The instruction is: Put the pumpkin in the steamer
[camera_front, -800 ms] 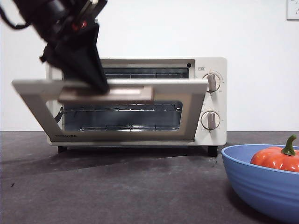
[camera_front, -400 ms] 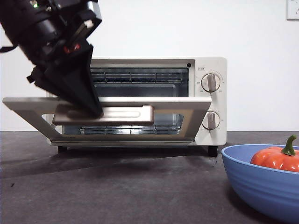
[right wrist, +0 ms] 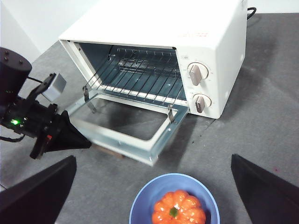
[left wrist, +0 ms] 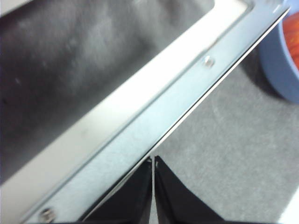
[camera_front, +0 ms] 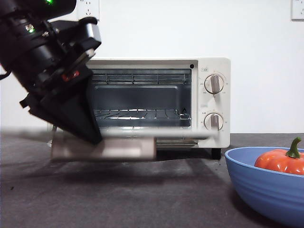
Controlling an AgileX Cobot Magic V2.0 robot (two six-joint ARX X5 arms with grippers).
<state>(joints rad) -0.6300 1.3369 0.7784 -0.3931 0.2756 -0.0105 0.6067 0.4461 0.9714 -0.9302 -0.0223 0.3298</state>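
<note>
On the dark grey table, the left gripper, jaws together, is resting at the lowered door's edge of the cream-white boxy steamer, while the glossy orange pumpkin is waiting unplaced in the blue bowl below the right gripper's spread jaws.

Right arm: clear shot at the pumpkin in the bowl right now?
Probably yes. The right gripper hangs above with fingers spread wide, and the pumpkin sits exposed in the blue bowl with nothing over it. The left gripper is off at the steamer door edge, away from the bowl.
</note>
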